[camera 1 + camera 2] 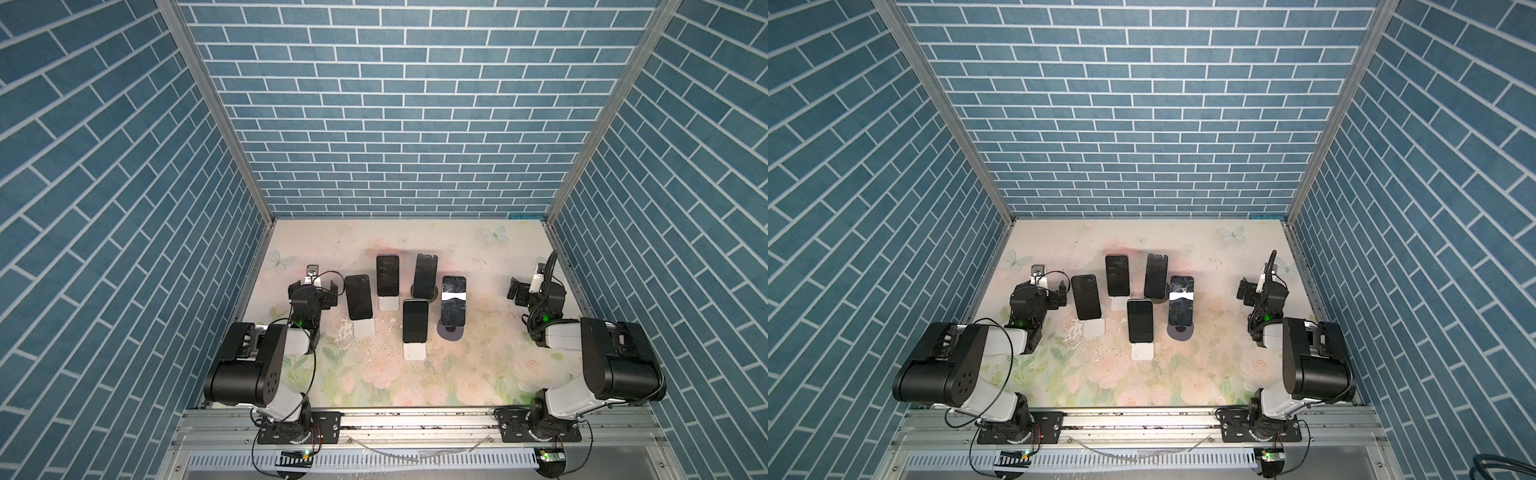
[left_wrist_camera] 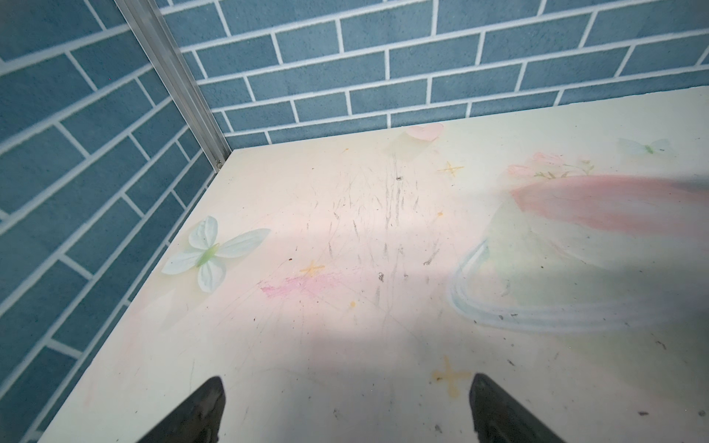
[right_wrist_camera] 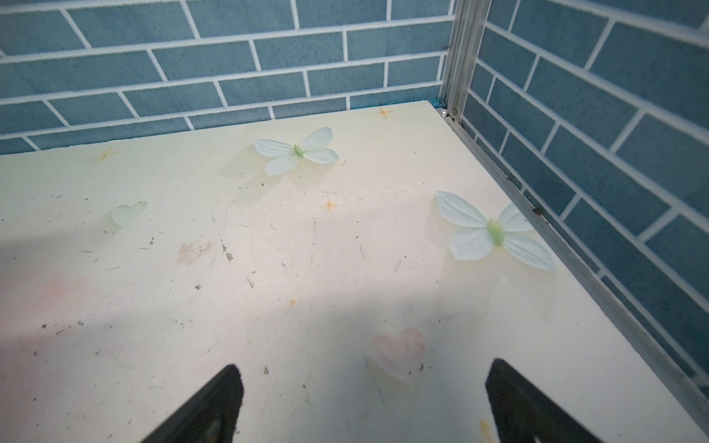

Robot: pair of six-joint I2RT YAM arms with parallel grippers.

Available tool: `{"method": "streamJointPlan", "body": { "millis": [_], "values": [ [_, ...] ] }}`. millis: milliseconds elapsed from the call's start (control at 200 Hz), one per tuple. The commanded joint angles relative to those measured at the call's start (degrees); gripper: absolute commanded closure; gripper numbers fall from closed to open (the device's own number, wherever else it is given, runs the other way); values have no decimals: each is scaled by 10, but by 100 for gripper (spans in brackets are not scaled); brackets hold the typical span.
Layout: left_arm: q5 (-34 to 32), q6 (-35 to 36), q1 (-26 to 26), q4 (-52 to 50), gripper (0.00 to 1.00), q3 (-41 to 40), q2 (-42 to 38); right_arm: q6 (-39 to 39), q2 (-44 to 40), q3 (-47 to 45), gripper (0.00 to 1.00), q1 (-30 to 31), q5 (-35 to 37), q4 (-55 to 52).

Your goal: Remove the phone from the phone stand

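Several dark phones lean on stands in the middle of the table in both top views. The leftmost phone rests on a white phone stand and is the one closest to my left gripper. That gripper is open, empty and just left of the phone. Far to the right of a cracked phone on a dark round stand, my right gripper hangs open and empty. Both wrist views show only bare table between the left gripper and right gripper fingertips.
The floral table top is enclosed by blue brick walls on three sides, with metal corner posts. Other phones stand close together. An aluminium rail carries both arm bases at the front.
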Motion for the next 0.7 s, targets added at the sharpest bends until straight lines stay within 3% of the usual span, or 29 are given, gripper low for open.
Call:
{"method": "streamJointPlan", "body": {
  "millis": [0, 80, 245, 370, 485, 695],
  "values": [
    [3, 4, 4, 2, 0, 11, 4, -12, 0, -11, 1, -1, 3, 22],
    [8, 8, 4, 9, 0, 7, 3, -13, -25, 7, 5, -1, 3, -35],
    [-28, -5, 3, 5, 0, -14, -50, -8, -89, 125, 11, 0, 4, -307],
    [-47, -12, 3, -45, 0, -16, -121, 10, -119, 164, 9, 13, 24, -385],
    [-80, -34, 3, -137, 0, -5, -204, 35, -144, 191, 1, 37, 75, -451],
    [-105, -107, 3, -361, 0, 62, -320, 81, -173, 251, 1, 94, 139, -577]
  ]
}}
